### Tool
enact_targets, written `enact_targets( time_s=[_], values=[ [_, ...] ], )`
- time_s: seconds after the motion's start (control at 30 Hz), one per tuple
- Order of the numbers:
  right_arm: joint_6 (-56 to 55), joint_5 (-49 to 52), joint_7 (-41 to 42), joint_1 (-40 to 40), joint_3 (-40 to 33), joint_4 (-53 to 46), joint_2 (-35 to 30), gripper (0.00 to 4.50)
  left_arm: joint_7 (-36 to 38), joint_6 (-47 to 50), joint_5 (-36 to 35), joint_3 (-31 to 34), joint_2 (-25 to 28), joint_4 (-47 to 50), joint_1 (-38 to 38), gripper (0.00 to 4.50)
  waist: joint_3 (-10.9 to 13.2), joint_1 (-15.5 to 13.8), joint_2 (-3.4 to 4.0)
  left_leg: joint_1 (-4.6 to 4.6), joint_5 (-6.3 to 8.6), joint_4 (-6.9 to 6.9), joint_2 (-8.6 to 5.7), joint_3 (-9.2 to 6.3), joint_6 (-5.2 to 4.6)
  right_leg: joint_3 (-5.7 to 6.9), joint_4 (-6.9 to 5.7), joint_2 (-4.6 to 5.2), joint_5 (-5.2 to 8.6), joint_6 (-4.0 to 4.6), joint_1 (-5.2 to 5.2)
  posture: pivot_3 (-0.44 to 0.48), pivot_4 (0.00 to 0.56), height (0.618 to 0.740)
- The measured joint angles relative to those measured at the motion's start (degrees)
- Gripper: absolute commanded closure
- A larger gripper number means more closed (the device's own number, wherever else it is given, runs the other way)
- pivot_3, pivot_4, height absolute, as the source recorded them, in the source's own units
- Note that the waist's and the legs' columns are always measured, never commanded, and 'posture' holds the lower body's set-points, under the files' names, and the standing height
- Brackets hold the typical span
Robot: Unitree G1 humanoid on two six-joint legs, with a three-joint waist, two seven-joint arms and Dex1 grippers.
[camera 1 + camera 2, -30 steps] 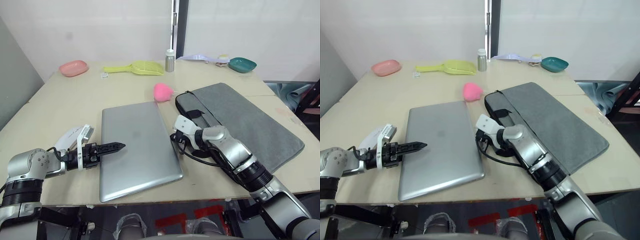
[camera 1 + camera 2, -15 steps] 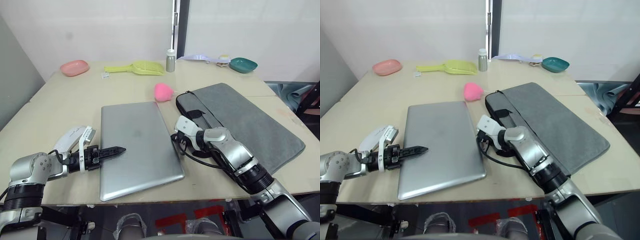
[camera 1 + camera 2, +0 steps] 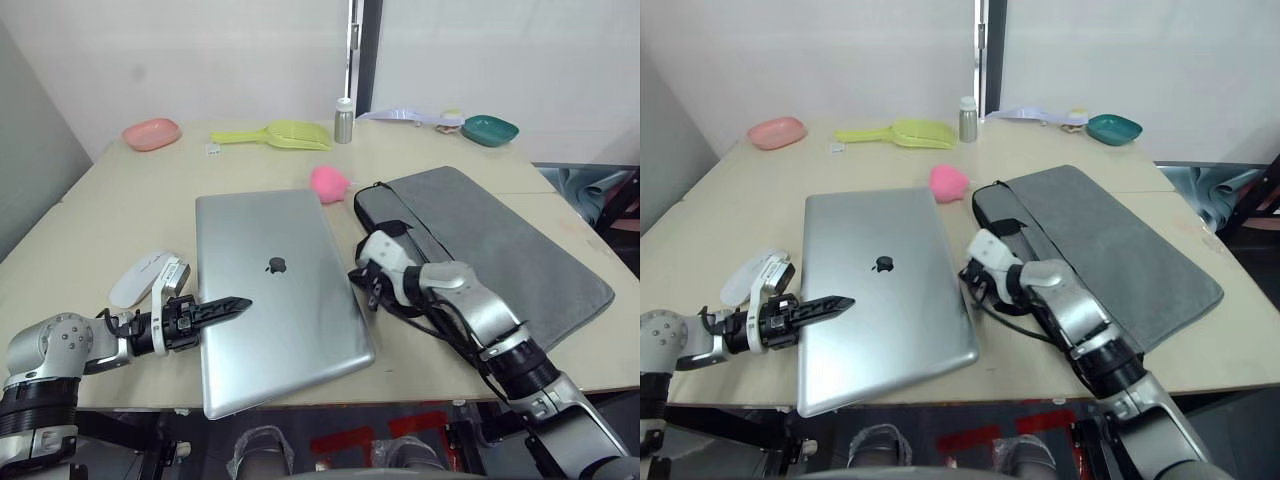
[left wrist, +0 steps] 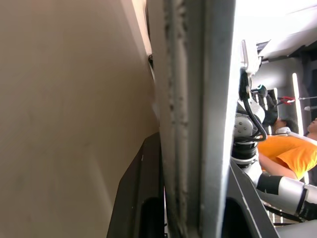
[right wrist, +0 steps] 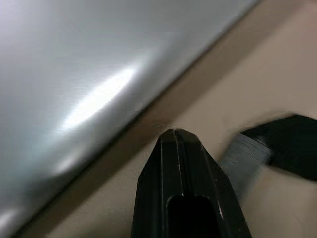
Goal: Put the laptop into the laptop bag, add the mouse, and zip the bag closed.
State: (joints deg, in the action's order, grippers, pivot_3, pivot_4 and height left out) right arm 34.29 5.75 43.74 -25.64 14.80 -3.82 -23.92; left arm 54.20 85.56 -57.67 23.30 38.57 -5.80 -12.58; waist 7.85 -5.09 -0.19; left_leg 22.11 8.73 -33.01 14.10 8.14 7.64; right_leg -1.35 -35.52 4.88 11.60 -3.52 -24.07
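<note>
Two robot arms reach over a tan table (image 3: 120,210). From the left eye view, the laptop (image 3: 280,295) is big and silver, with a logo in the middle, and it sits in the middle of the table. Its left edge looks tipped up a little. The left gripper (image 3: 232,303) is at the laptop's left edge, with one black finger lying over the top of the lid. The white mouse (image 3: 140,277) rests on the table just left of the laptop, close to that arm. The grey laptop bag (image 3: 510,255) lies flat on the right, and its black strap handles are on the side near the laptop. The right gripper (image 3: 362,292) is low at the laptop's right edge, between the laptop and the bag. A pink lump (image 3: 328,184) sits just behind the laptop. Far back are a pink dish (image 3: 152,133), a yellow scoop (image 3: 275,133), a small bottle (image 3: 344,119) and a teal bowl (image 3: 490,130).

From the left wrist view, the laptop's thin edge sits between the two black fingers (image 4: 141,193), so this hand is pinching the laptop. A person in an orange top (image 4: 292,156) is far off.

From the right wrist view, the right gripper's two fingers (image 5: 185,183) are pressed tight together with nothing between them. Their tip is at the table beside the laptop's edge, and a strap of the bag lies near.
</note>
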Motion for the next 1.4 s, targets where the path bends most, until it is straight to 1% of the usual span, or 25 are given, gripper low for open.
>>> enact_targets(
  time_s=[0.1, 0.17, 0.23, 0.27, 0.3, 0.4, 0.43, 0.57, 0.67, 1.0, 1.03, 1.1, 1.2, 1.3, 1.4],
  values=[
    [3.0, 3.2, -0.6, 2.6, -6.4, -6.8, -2.5, 3.37, -3.1, 3.5, -2.0, 2.3, -1.5, 2.2, 1.4, 4.14, 0.0, 0.0, -0.01, -0.02, 0.00, 0.10, 0.01, -0.01, 0.01, 0.01, 0.05, -0.02, 0.00, 0.00, 0.00, 0.000, 0.150, 0.740],
    [4.4, 4.9, -1.0, 5.4, -9.7, -11.5, -4.5, 2.65, -5.1, 5.6, -3.3, 3.2, -2.8, 3.2, 2.5, 4.14, 0.0, 0.0, -0.02, -0.03, 0.00, 0.15, 0.03, -0.01, 0.02, 0.03, 0.08, -0.04, 0.00, -0.01, 0.00, 0.000, 0.150, 0.740],
    [4.6, 5.0, -2.0, 8.1, -10.8, -13.9, -6.2, 1.92, -6.6, 6.6, -3.8, 3.7, -4.2, 3.3, 3.0, 4.14, 0.0, 0.0, -0.02, -0.04, 0.00, 0.16, 0.04, -0.01, 0.02, 0.03, 0.09, -0.05, 0.00, -0.01, 0.00, 0.000, 0.150, 0.740],
    [4.6, 4.9, -2.7, 9.5, -11.0, -14.7, -6.9, 1.63, -7.2, 6.6, -4.6, 4.0, -4.6, 3.3, 3.6, 4.14, 0.0, 0.0, -0.02, -0.04, 0.00, 0.15, 0.04, -0.01, 0.02, 0.02, 0.08, -0.05, 0.00, -0.02, 0.00, 0.000, 0.150, 0.740],
    [4.6, 4.7, -3.6, 10.6, -11.6, -14.8, -7.0, 1.23, -7.8, 6.7, -5.0, 4.2, -4.9, 3.4, 4.0, 4.14, 0.0, 0.0, -0.02, -0.07, 0.00, 0.15, 0.04, 0.00, 0.02, 0.01, 0.08, -0.05, 0.00, -0.02, 0.01, 0.000, 0.150, 0.740],
    [4.6, 3.8, -5.7, 12.6, -12.0, -14.8, -7.4, 0.29, -9.4, 6.7, -5.8, 5.0, -6.2, 4.3, 4.4, 4.14, 0.0, 0.3, -0.02, -0.09, 0.00, 0.13, 0.03, 0.01, 0.02, -0.04, 0.06, -0.04, -0.02, -0.05, 0.02, 0.000, 0.150, 0.740],
    [4.6, 3.6, -6.4, 12.8, -11.8, -14.6, -7.2, 0.04, -9.9, 6.7, -6.1, 5.1, -6.9, 4.7, 4.6, 4.14, 0.0, 0.4, -0.01, -0.08, 0.00, 0.11, 0.03, 0.03, 0.01, -0.06, 0.06, -0.04, -0.02, -0.05, 0.01, 0.000, 0.150, 0.740],
    [4.8, 2.8, -8.4, 12.7, -10.5, -14.4, -6.5, 0.04, -11.6, 6.7, -7.2, 4.8, -8.3, 5.8, 5.3, 4.14, 0.0, 0.7, -0.01, -0.07, 0.00, 0.13, 0.04, 0.02, 0.02, -0.04, 0.07, -0.06, -0.02, -0.06, -0.01, 0.000, 0.150, 0.740],
    [5.5, 2.7, -9.1, 12.7, -9.9, -14.1, -6.6, 0.91, -12.0, 6.6, -7.7, 4.8, -8.3, 6.0, 5.3, 4.14, 0.0, 0.8, -0.02, -0.06, 0.00, 0.14, 0.04, 0.02, 0.01, -0.04, 0.11, -0.06, -0.01, -0.06, 0.00, 0.000, 0.150, 0.740],
    [5.0, 2.2, -8.5, 12.8, -9.4, -13.9, -8.8, 4.31, -12.1, 6.5, -7.9, 4.4, -8.3, 6.5, 5.3, 4.14, 0.0, 0.8, -0.02, -0.07, 0.00, 0.13, 0.04, 0.02, 0.01, -0.04, 0.10, -0.06, -0.02, -0.07, 0.02, 0.000, 0.150, 0.740],
    [5.3, 2.8, -8.4, 12.8, -9.7, -13.9, -8.9, 4.47, -12.1, 6.5, -7.9, 4.4, -8.3, 6.8, 5.3, 4.14, 0.0, 0.8, -0.02, -0.08, 0.00, 0.12, 0.04, 0.02, 0.01, -0.04, 0.10, -0.06, -0.02, -0.07, 0.02, 0.000, 0.150, 0.740],
    [7.3, 4.7, -8.3, 12.8, -11.1, -14.3, -8.6, 4.47, -12.5, 6.5, -8.1, 4.2, -8.4, 7.9, 5.1, 4.14, 0.0, 0.8, -0.03, -0.08, 0.00, 0.12, 0.03, 0.02, 0.01, -0.05, 0.10, -0.06, -0.02, -0.07, 0.03, 0.000, 0.150, 0.740],
    [12.9, 9.4, -9.3, 12.0, -15.2, -14.7, -5.5, 4.47, -14.5, 6.5, -9.1, 4.1, -9.3, 8.4, 3.7, 4.14, 0.0, 0.8, -0.02, -0.08, 0.00, 0.07, 0.03, 0.02, 0.00, -0.06, 0.01, -0.06, -0.02, -0.07, 0.00, 0.000, 0.150, 0.740],
    [19.7, 15.2, -9.9, 9.0, -19.3, -15.7, -3.9, 4.47, -18.7, 6.6, -10.0, 4.0, -11.1, 7.0, -0.7, 4.14, 0.1, 0.6, 0.03, -0.07, -0.01, -0.08, 0.02, 0.00, 0.00, -0.09, -0.18, -0.05, -0.03, -0.08, -0.02, 0.000, 0.150, 0.740],
    [25.0, 20.0, -10.9, 6.4, -22.3, -19.1, -2.2, 4.47, -22.4, 6.7, -12.0, 3.7, -11.0, 3.5, -4.6, 4.14, 0.1, 0.7, 0.03, -0.11, -0.03, -0.07, 0.04, -0.01, 0.04, -0.11, -0.23, -0.09, -0.03, -0.09, -0.03, 0.000, 0.150, 0.740]
  ],
)
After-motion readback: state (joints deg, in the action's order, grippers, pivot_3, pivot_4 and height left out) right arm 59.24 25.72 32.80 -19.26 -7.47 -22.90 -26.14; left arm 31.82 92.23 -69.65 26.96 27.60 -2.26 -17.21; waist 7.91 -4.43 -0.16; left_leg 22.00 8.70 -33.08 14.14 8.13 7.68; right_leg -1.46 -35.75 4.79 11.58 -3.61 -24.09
